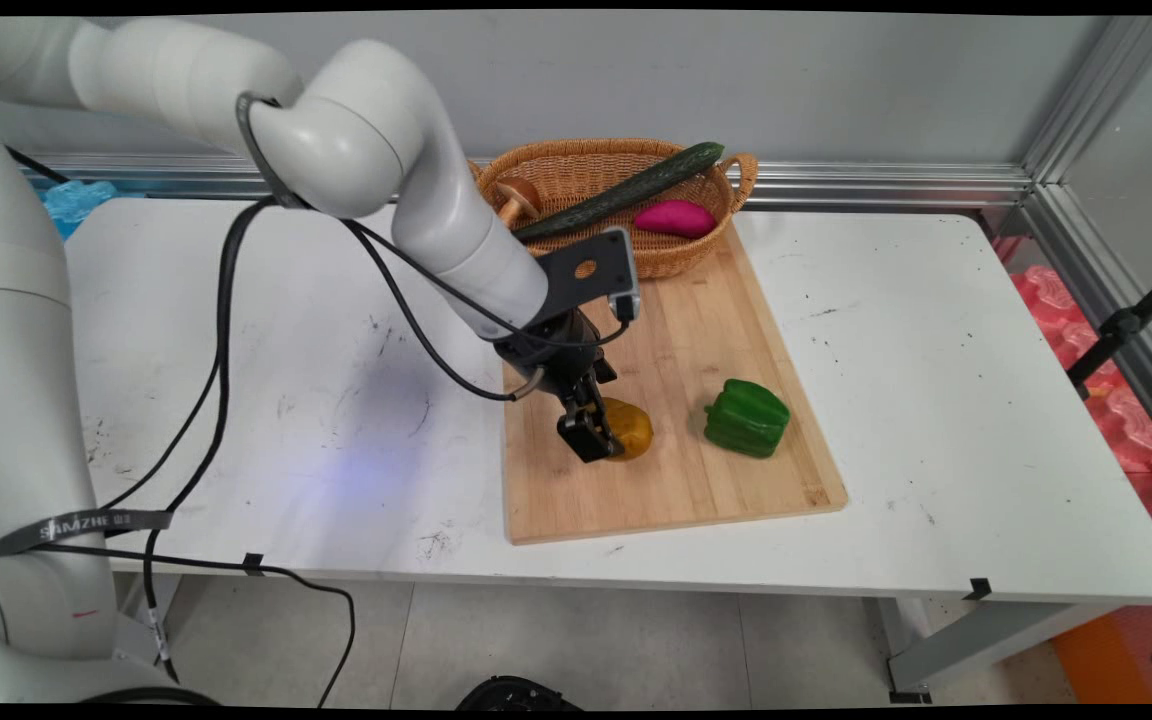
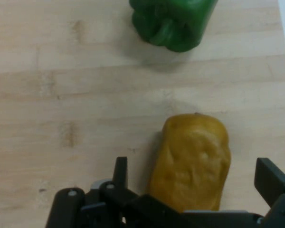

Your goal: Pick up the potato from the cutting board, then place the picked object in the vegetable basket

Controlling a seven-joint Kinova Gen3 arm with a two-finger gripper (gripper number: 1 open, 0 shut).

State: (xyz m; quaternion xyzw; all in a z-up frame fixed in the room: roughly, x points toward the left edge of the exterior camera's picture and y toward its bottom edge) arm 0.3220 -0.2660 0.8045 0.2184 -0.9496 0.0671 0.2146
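The end effector (image 2: pixel 194 185), fingers spread apart, straddles the yellow-brown potato (image 2: pixel 192 159) lying on the cutting board (image 1: pixel 726 480), green pepper (image 2: pixel 173 21) beyond.

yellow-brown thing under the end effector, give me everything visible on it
The potato is a yellow-brown oblong lump with a dimpled, slightly glossy skin, possibly a plastic replica. It is whole and lies on its side on the bamboo cutting board, left of the green pepper in the main view and apart from it. The end effector is down around it, open, one finger on each side; the hand view shows gaps, so no clear contact. Only the board visibly touches it.
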